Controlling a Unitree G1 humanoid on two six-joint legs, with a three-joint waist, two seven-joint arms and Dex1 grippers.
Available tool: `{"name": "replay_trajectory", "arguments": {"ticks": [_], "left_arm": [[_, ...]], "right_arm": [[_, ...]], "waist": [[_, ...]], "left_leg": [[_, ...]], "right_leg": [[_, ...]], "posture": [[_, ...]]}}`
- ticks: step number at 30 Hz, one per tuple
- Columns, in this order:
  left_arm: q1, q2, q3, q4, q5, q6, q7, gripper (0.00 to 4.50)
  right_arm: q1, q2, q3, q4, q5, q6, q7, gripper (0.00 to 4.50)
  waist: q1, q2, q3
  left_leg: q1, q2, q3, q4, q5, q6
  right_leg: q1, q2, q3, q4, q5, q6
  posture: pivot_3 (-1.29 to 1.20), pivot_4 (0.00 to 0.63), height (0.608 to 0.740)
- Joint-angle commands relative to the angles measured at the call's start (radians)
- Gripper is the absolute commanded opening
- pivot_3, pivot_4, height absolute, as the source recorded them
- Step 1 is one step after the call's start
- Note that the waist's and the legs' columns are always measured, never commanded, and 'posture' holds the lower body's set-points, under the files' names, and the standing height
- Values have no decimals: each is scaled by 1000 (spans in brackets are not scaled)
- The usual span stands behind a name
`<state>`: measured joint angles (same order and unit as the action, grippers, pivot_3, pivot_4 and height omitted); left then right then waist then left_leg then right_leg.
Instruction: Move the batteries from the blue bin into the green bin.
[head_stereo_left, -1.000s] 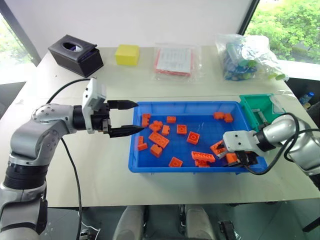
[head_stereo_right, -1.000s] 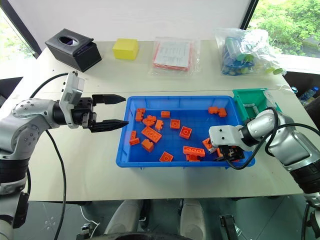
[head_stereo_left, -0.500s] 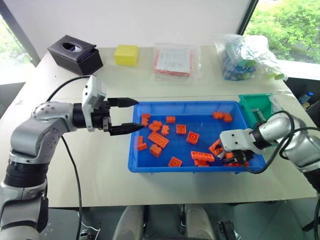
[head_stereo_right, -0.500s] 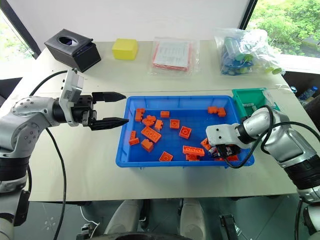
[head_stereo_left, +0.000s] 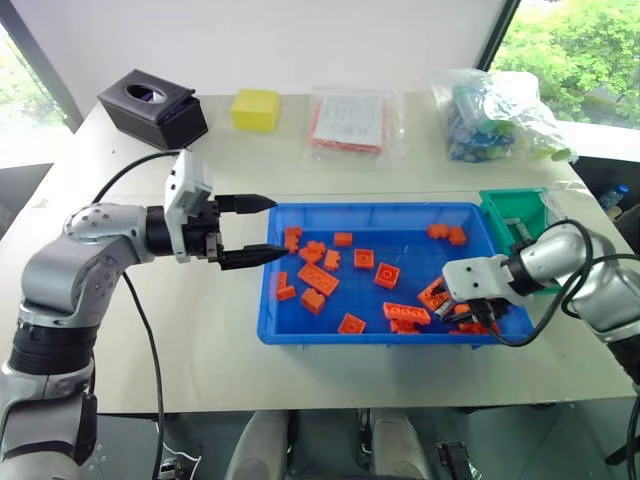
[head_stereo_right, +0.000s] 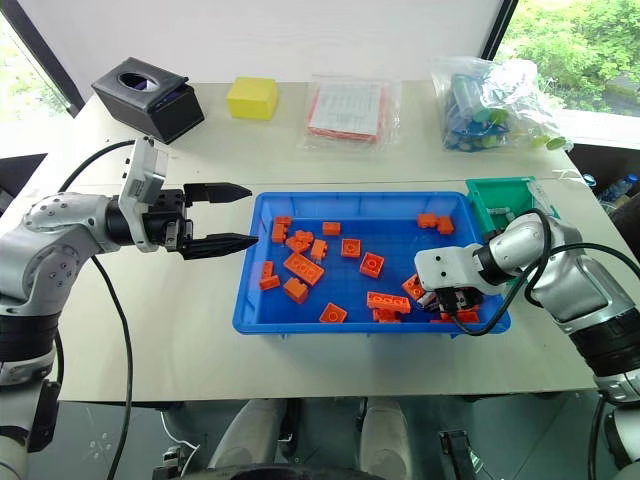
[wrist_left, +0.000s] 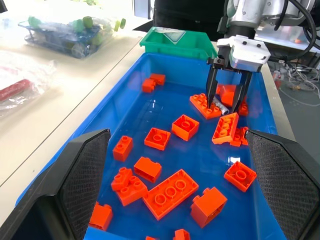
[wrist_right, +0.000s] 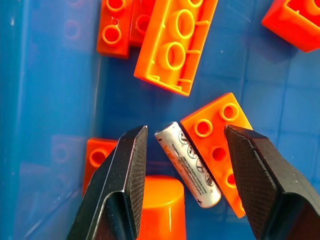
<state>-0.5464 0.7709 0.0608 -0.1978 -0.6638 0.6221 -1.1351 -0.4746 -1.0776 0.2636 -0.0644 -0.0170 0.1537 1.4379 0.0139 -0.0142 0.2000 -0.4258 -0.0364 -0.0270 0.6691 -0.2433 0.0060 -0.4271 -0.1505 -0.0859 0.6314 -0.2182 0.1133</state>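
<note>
A glossy blue bin (head_stereo_left: 275, 300), shallow and rectangular with a rolled rim, sits on a pale, matt bench (head_stereo_left: 200, 360). Hard orange studded bricks (head_stereo_left: 317, 278) lie scattered over its floor. Among the bricks at the bin's near right end lies one battery (wrist_right: 188, 163), a slim, smooth silver-white cylinder with printed marks. It lies flat, its long axis running alongside the edge of a studded brick (wrist_right: 218, 145) that it touches. The right hand (wrist_right: 185, 165) points steeply down over it, its two black cross-hatched fingers (wrist_right: 125, 185) spread either side of the battery and clear of it, grasping nothing. The left hand (head_stereo_left: 250, 231) hovers level at the bin's left rim, pointing right, its tapered fingers parted and empty. A deeper green bin (head_stereo_left: 512, 212) with a white tag stands just beside the blue bin's far right corner. Along the far side of the bench: a black box (head_stereo_left: 153, 108), a yellow block (head_stereo_left: 255, 109) and two clear crinkled bags (head_stereo_left: 492, 115). Windows at both sides show foliage.
</note>
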Motion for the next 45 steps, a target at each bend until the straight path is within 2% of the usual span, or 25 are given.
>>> {"name": "replay_trajectory", "arguments": {"ticks": [1, 6, 12, 20, 34, 37, 40, 41, 45], "left_arm": [[-26, 3, 16, -9, -4, -13, -3, 4500], [-30, 2, 10, -3, 1, -18, -10, 4500], [-38, -5, -3, 6, 7, -25, -22, 4500], [-49, -10, -4, 13, 12, -24, -32, 4500], [-32, -5, 11, 0, 11, -21, -23, 4500], [-31, -4, 13, 2, 11, -23, -23, 4500], [-31, -5, 13, 3, 11, -23, -23, 4500], [-32, -6, 13, 3, 11, -24, -22, 4500], [-37, -8, 11, 7, 11, -23, -23, 4500]], "right_arm": [[13, -31, -63, -47, 24, 8, -6, 2512], [76, -76, -118, -107, 59, 28, 3, 2512], [129, -88, -109, -117, 47, 10, -6, 2512], [79, -28, -44, -47, -13, -7, -32, 2512], [26, 6, -17, -21, -21, 7, -11, 2512], [31, 7, -12, -27, -18, 10, -11, 1647], [40, 8, -11, -33, -17, 10, -15, 194], [42, 10, -12, -34, -18, 10, -20, 8], [44, 9, -23, -37, -15, 11, -33, 15]], "waist": [[-1, 0, 0], [-1, 0, 0], [-1, 0, 0], [-2, 0, 0], [-2, 0, 0], [-2, 0, 0], [-1, 0, 0], [0, 0, 0], [-1, 0, 0]], "left_leg": [[0, 0, 0, 0, 0, 0], [0, 0, 0, 0, 0, 0], [0, 0, 0, 0, 0, 0], [0, 0, 0, 0, 0, 0], [0, 0, 0, 0, 0, 0], [0, 0, 0, 0, 0, 0], [0, 0, 0, 0, 0, 0], [0, 0, 0, 0, 0, 0], [0, 0, 0, 1, 0, 0]], "right_leg": [[0, 0, 0, 0, 0, 0], [0, 0, 0, 0, 0, 0], [0, 0, 0, 0, 0, 0], [0, 0, 0, 0, 0, 0], [0, 0, 0, 0, 0, 0], [0, 0, 0, 0, 0, 0], [0, 0, 0, 0, 0, 0], [0, 0, 0, 0, 0, 0], [0, 0, 0, 0, 0, 0]], "posture": [[0, 150, 692], [0, 150, 692], [0, 150, 692], [0, 150, 692], [0, 150, 692], [0, 150, 692], [0, 150, 692], [0, 150, 692], [0, 150, 692]]}}
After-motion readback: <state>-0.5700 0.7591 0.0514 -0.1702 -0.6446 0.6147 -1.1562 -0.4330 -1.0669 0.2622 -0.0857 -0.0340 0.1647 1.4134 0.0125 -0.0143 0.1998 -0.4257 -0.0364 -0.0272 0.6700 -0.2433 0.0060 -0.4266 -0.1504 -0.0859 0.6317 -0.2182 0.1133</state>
